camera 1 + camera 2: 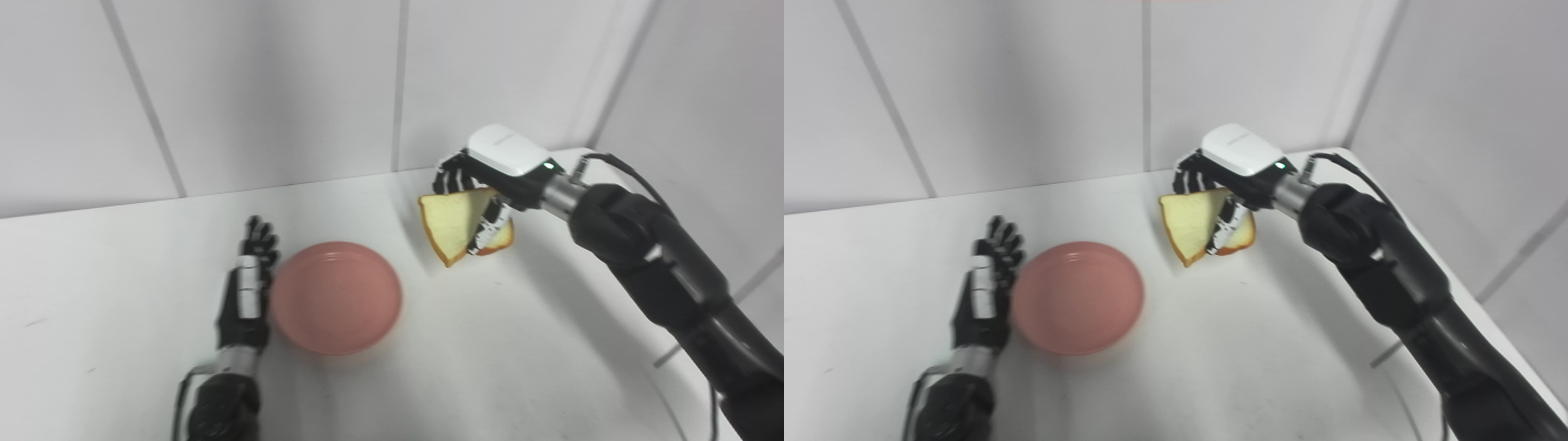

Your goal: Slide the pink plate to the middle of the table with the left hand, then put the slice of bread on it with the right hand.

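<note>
The pink plate [335,297] lies flat on the white table [459,367], left of centre. My left hand [250,288] is open, fingers straight, its side against the plate's left rim. My right hand [487,184] is shut on the slice of bread [453,223], a pale slice with a brown crust, held tilted above the table to the right of the plate and farther back. The thumb crosses the slice's front. In the right eye view the bread [1191,223] and plate [1077,297] appear the same way.
White tiled walls [275,92] close the table at the back and on the right. The right forearm [661,269] with its cable runs along the table's right edge. Bare table surface lies in front of the plate.
</note>
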Action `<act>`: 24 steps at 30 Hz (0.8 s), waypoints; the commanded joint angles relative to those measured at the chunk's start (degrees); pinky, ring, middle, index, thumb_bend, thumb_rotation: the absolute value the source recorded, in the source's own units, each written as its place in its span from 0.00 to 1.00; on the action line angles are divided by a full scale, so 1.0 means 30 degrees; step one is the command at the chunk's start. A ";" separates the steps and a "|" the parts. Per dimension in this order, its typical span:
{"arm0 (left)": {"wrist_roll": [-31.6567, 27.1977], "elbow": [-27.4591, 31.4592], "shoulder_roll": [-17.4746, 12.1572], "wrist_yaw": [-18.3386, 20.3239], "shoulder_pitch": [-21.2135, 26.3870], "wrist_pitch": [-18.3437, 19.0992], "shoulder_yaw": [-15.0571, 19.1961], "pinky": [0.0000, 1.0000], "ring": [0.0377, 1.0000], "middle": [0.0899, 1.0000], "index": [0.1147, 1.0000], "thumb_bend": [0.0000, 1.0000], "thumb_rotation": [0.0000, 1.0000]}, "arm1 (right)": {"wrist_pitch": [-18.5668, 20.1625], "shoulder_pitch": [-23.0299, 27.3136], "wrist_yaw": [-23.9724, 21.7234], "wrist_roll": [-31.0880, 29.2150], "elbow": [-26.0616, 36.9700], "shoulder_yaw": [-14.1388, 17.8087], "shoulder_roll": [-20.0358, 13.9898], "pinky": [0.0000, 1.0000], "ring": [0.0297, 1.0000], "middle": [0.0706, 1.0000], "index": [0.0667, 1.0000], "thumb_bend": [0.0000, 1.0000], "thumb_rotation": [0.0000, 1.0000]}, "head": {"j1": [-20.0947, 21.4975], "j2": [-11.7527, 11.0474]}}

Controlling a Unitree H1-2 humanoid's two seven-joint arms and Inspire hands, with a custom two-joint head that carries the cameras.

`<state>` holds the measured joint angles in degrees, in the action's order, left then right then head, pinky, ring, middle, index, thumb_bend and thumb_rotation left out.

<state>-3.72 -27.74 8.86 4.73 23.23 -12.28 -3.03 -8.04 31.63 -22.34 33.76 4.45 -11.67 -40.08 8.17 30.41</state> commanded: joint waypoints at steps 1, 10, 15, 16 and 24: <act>-0.0170 -0.0479 0.0492 -0.0067 -0.0668 -0.0008 -0.0056 1.00 1.00 1.00 1.00 0.72 1.00 | -0.0126 0.1052 -0.0004 0.0208 0.0707 -0.0071 0.0444 0.29 0.34 0.41 0.47 0.53 0.00 | -0.0362 0.0111; 0.0518 -0.0693 0.0841 -0.1032 -0.0593 -0.0135 -0.0102 1.00 1.00 1.00 0.99 0.72 1.00 | 0.0043 0.2516 -0.0964 0.0761 0.1130 -0.1751 0.3896 0.29 0.34 0.41 0.47 0.53 0.00 | -0.2018 0.0448; 0.0881 -0.0804 0.1000 -0.1431 -0.0586 -0.0489 -0.0186 1.00 1.00 0.98 0.97 0.73 1.00 | 0.0658 0.2848 -0.2054 0.1302 0.1284 -0.2557 0.5174 0.28 0.33 0.41 0.46 0.53 0.00 | -0.2312 0.0395; 0.0901 -0.0743 0.1048 -0.1498 -0.0595 -0.0500 -0.0192 1.00 1.00 0.98 0.97 0.73 1.00 | 0.0970 0.2856 -0.2433 0.1324 0.1160 -0.2705 0.5453 0.28 0.33 0.40 0.46 0.53 0.00 | -0.2403 0.0486; 0.1194 -0.0874 0.1242 -0.1908 -0.0540 -0.0978 -0.0382 1.00 1.00 0.99 0.98 0.73 1.00 | 0.0026 0.2715 -0.1952 0.2356 -0.0936 -0.3715 0.6246 0.30 0.35 0.41 0.46 0.53 0.00 | -0.2976 0.0485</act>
<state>-0.91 -28.59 11.41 -0.45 23.13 -13.99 -3.58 -5.83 37.85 -30.53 40.16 0.96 -22.83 -21.69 -0.70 31.82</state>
